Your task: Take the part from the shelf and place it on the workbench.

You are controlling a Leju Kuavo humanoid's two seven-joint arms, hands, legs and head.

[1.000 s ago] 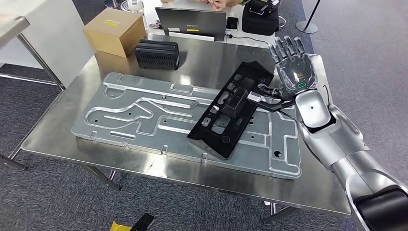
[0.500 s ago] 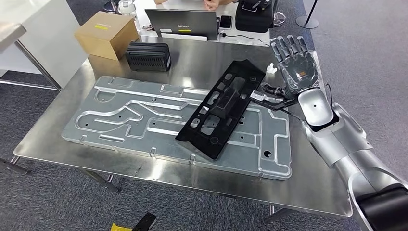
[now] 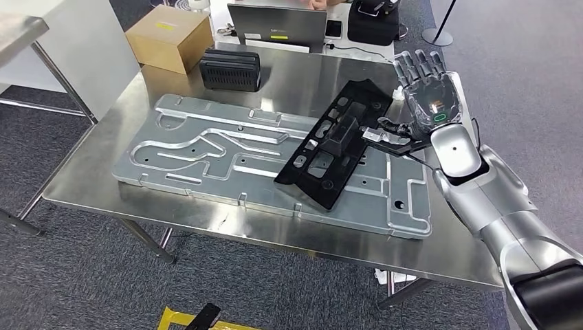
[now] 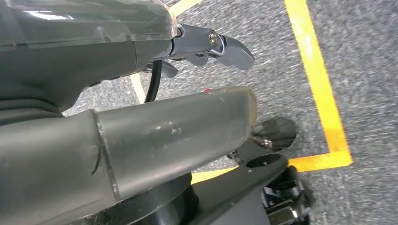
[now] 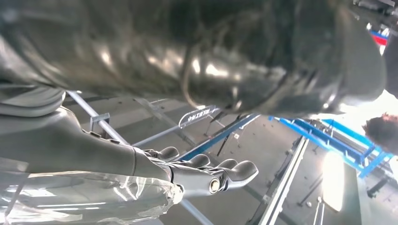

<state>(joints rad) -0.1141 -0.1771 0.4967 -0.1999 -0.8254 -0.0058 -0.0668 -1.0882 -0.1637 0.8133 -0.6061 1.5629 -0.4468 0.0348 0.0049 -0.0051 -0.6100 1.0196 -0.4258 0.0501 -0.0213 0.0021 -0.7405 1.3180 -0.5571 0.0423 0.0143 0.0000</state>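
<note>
1. Nearest the camera, the right arm reaches up from five o'clock, and the right robot hand [image 3: 427, 93] stands palm-up with its fingers spread and straight, holding nothing. It hovers just beside the far right end of the black part [image 3: 337, 143], apart from it as far as I can tell.
2. The left robot hand [image 4: 206, 44] hangs low over grey carpet marked with yellow tape; its fingers look loosely apart with nothing in them.
3. There's the task's thing: one long black part, lying flat and slanted across the right half of the grey metal plate [image 3: 206, 148], running from six o'clock up toward one o'clock.
4. Judging by that, the job looks very nearly done: the part is down on the bench [image 3: 96, 179] and the robot hand has let go. What seems left is drawing the arm clear.
5. Count it up on the bench: one black part, one big grey plate beneath it, and at the far edge one black ribbed box [image 3: 230, 69] at eleven o'clock.
6. Further back, one brown cardboard box [image 3: 168, 38] at ten o'clock, one laptop [image 3: 276, 25] at twelve, one black bag [image 3: 373, 20] beside it.
</note>
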